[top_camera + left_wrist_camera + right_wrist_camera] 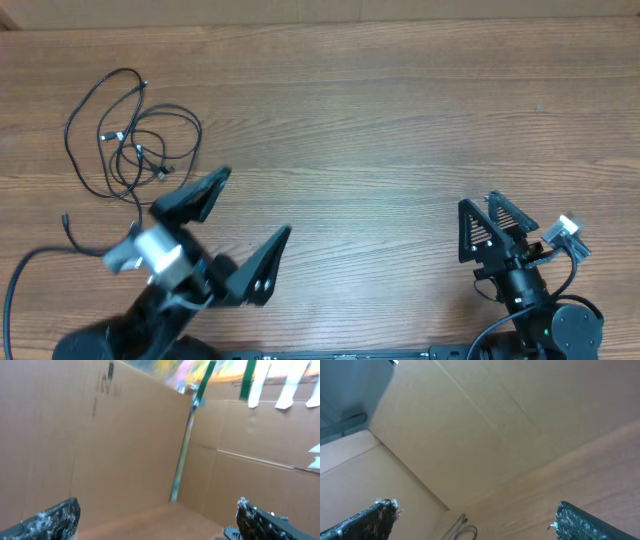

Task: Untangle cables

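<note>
Tangled black cables (130, 135) lie in loose loops at ten o'clock on the wooden desk (400, 120). Left fingers (195, 197) are spread wide and empty, just beside the tangle's five o'clock edge. Right fingers (468, 235) are wide open too, empty, down at four o'clock, well apart from it.

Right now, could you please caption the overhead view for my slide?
Tangled black cables on a wooden table; left gripper and right gripper open and empty.
</note>
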Robot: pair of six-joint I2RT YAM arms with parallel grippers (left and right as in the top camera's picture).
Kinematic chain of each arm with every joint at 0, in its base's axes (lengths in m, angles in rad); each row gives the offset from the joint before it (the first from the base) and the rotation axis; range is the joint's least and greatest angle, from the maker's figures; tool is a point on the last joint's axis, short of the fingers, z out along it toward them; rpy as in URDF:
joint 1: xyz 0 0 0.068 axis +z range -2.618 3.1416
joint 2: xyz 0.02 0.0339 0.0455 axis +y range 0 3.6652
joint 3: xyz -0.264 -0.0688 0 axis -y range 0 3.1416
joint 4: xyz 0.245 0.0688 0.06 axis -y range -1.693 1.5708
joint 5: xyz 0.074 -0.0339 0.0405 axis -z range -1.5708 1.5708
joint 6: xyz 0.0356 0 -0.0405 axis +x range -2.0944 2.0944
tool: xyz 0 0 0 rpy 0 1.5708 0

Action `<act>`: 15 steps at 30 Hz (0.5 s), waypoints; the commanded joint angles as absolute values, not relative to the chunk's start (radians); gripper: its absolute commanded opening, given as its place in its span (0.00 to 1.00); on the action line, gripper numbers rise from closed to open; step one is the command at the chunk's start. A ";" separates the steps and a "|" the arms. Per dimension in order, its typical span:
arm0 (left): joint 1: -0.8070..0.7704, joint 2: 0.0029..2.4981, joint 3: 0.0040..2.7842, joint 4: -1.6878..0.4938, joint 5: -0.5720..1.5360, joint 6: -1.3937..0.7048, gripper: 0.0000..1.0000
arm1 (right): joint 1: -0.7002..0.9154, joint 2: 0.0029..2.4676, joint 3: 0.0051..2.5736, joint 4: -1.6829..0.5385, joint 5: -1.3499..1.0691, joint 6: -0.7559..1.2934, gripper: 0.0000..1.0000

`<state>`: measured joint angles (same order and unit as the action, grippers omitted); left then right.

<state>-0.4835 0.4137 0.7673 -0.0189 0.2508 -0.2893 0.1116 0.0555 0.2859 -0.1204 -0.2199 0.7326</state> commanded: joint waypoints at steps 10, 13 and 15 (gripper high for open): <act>-0.478 0.118 0.437 0.292 0.253 -0.292 1.00 | 0.102 0.003 0.294 -0.105 -0.211 0.733 1.00; -0.478 0.057 0.361 0.318 0.253 -0.292 1.00 | 0.102 0.003 0.294 -0.072 -0.212 0.733 1.00; -0.478 0.012 0.310 0.334 0.253 -0.292 1.00 | 0.102 0.003 0.294 -0.061 -0.212 0.733 1.00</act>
<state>-0.4835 0.0696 0.3679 0.3141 0.2508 -0.2893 0.1108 0.0147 0.2855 -0.0742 -0.2199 0.7330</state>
